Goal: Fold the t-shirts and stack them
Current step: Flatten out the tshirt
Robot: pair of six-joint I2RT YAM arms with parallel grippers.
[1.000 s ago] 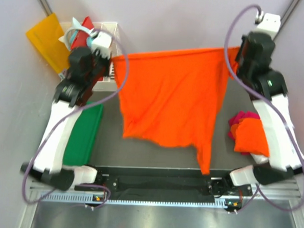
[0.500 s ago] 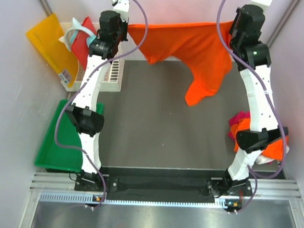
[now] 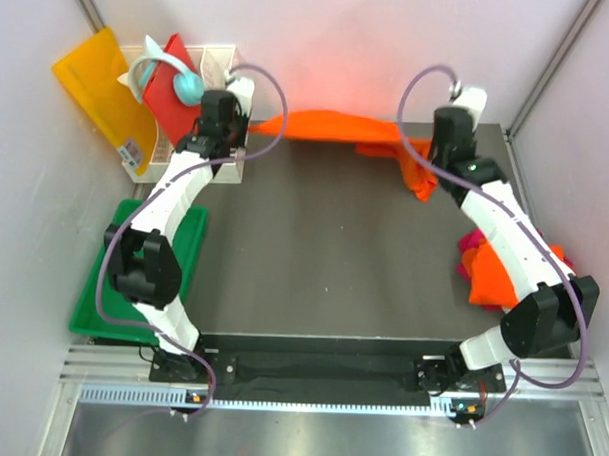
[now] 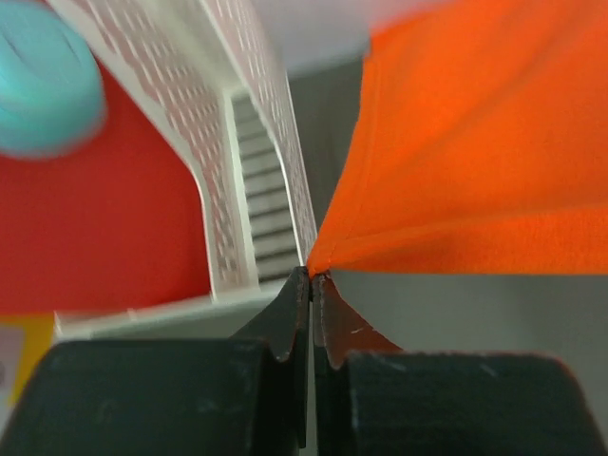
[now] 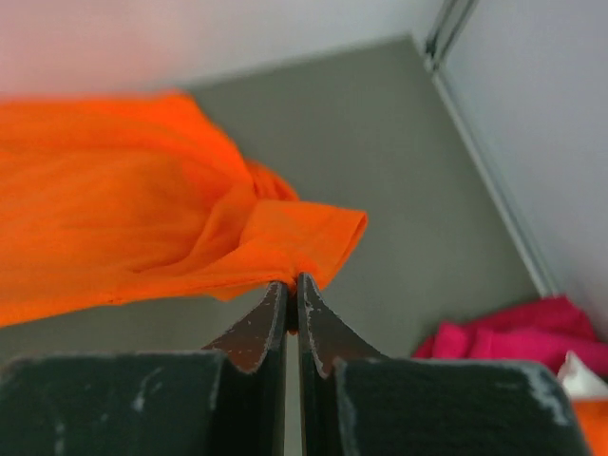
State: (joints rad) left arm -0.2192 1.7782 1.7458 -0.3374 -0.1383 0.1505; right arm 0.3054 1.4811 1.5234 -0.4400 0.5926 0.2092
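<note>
No text, brand, number or sign can be read in any view. A small pale label (image 3: 134,149) is seen on the yellow-orange sheet (image 3: 90,80) at far left, but its print is too small to be made out.

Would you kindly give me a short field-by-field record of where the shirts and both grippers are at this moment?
held shirt: orange t-shirt, stretched along the far edge of the table
left gripper: shut on the shirt's left corner
right gripper: shut on its right end, where the cloth bunches
waiting pile: orange shirt and magenta-pink shirt, crumpled at the table's right edge
fold: not yet done
left side: green tray, white basket
</note>
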